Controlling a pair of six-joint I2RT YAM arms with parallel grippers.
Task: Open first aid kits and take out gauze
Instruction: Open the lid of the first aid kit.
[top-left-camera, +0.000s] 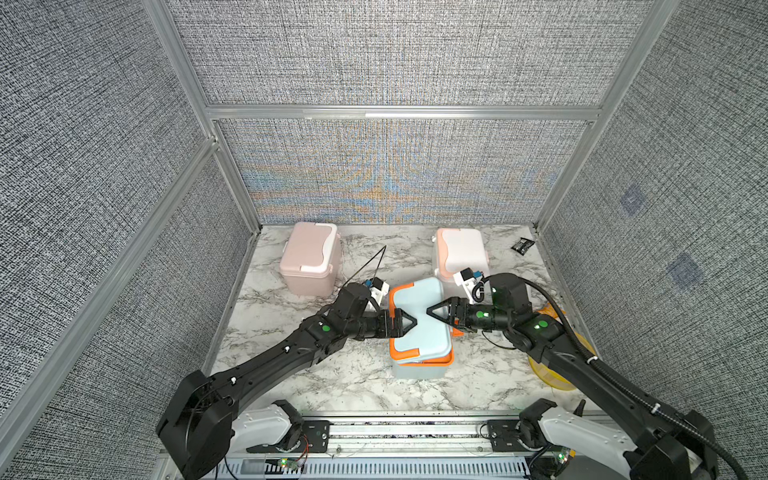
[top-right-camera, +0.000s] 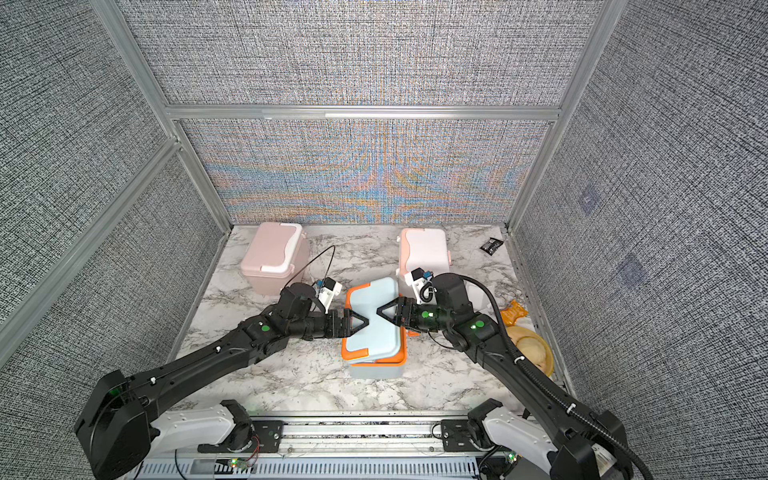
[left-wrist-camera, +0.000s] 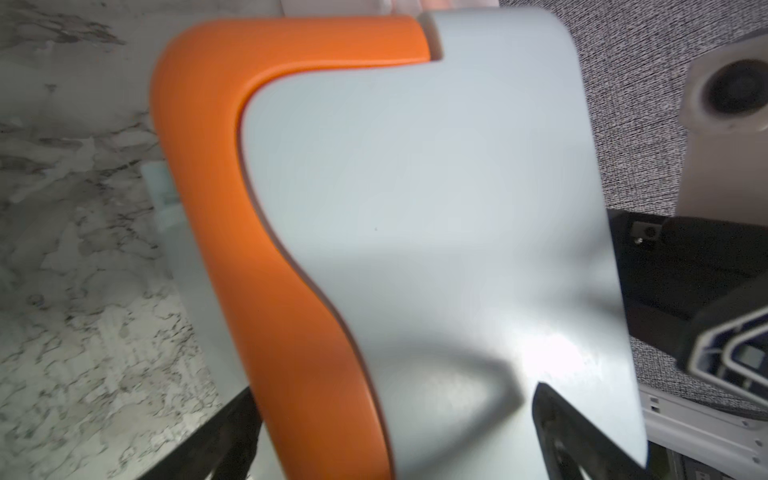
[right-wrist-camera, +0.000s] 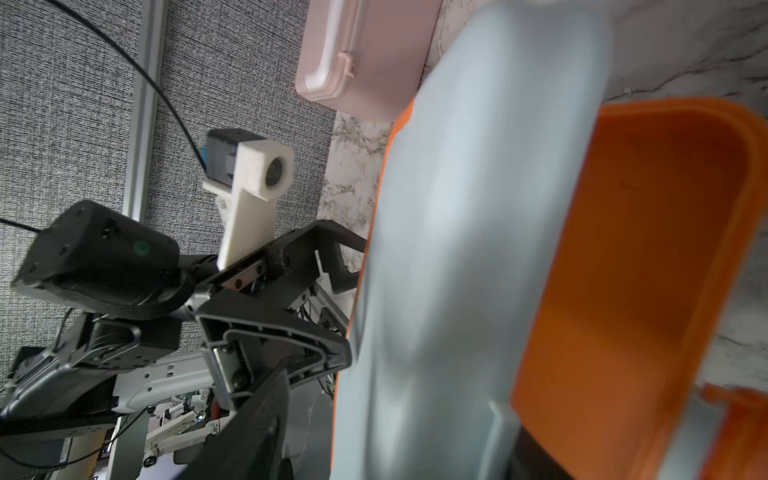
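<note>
**The blue kit (top-left-camera: 422, 370) with its lid (top-left-camera: 419, 332) tilted up**

It stands in the middle of the table (top-left-camera: 332, 374). The left gripper (top-left-camera: 413, 322) is open around one edge of the lid. The right gripper (top-left-camera: 430, 311) straddles the opposite edge, and I cannot tell whether it grips. The pink kit (top-left-camera: 309, 257) and the white kit (top-left-camera: 459, 251) stand closed behind.

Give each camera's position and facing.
Top views: high above the base, looking down over the marble table; left arm, right arm, left end effector, right end effector show.
Left wrist: on the left arm, facing the light blue lid; own fingers show.
Right wrist: on the right arm, facing the lid's edge and the left end effector; own fingers show.
Shared: all four show the lid.
</note>
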